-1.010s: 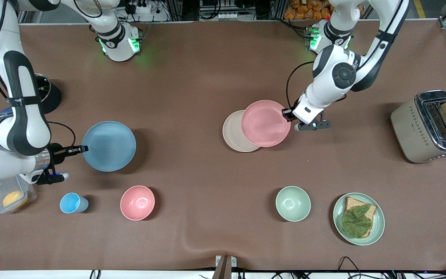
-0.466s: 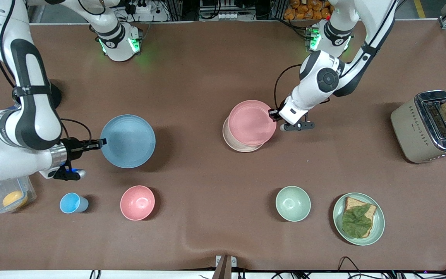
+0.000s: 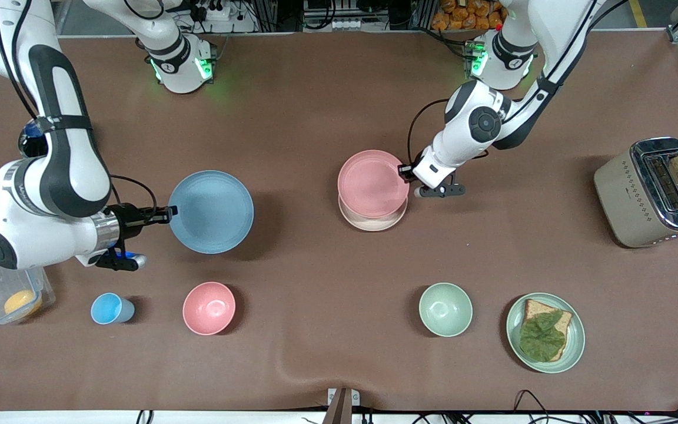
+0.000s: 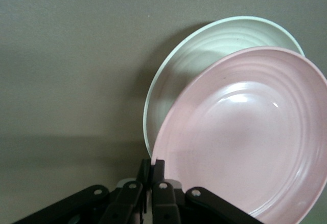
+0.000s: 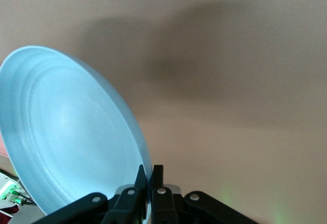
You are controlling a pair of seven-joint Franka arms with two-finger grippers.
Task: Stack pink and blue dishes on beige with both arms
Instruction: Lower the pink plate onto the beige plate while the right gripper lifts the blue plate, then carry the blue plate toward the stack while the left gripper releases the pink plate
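Observation:
The pink plate [image 3: 372, 183] hangs over the beige plate [image 3: 374, 222] in mid-table, covering most of it; only a beige crescent shows on the side nearer the front camera. My left gripper [image 3: 405, 171] is shut on the pink plate's rim. In the left wrist view the pink plate [image 4: 250, 132] overlaps the pale beige plate [image 4: 204, 55], with the left gripper [image 4: 152, 163] clamped on its edge. The blue plate [image 3: 211, 211] is held in the air over the table toward the right arm's end, my right gripper [image 3: 169, 211] shut on its rim. In the right wrist view the blue plate [image 5: 66, 137] tilts from the right gripper [image 5: 148, 171].
A pink bowl [image 3: 209, 308], a small blue cup [image 3: 107, 308] and a clear container with a yellow thing [image 3: 9, 294] lie nearer the front camera. A green bowl [image 3: 445, 309], a green plate with bread and lettuce [image 3: 545, 333] and a toaster [image 3: 651, 191] stand toward the left arm's end.
The left gripper carried the pink plate sideways until it covers most of the beige plate. The right gripper moved the blue plate toward the middle of the table.

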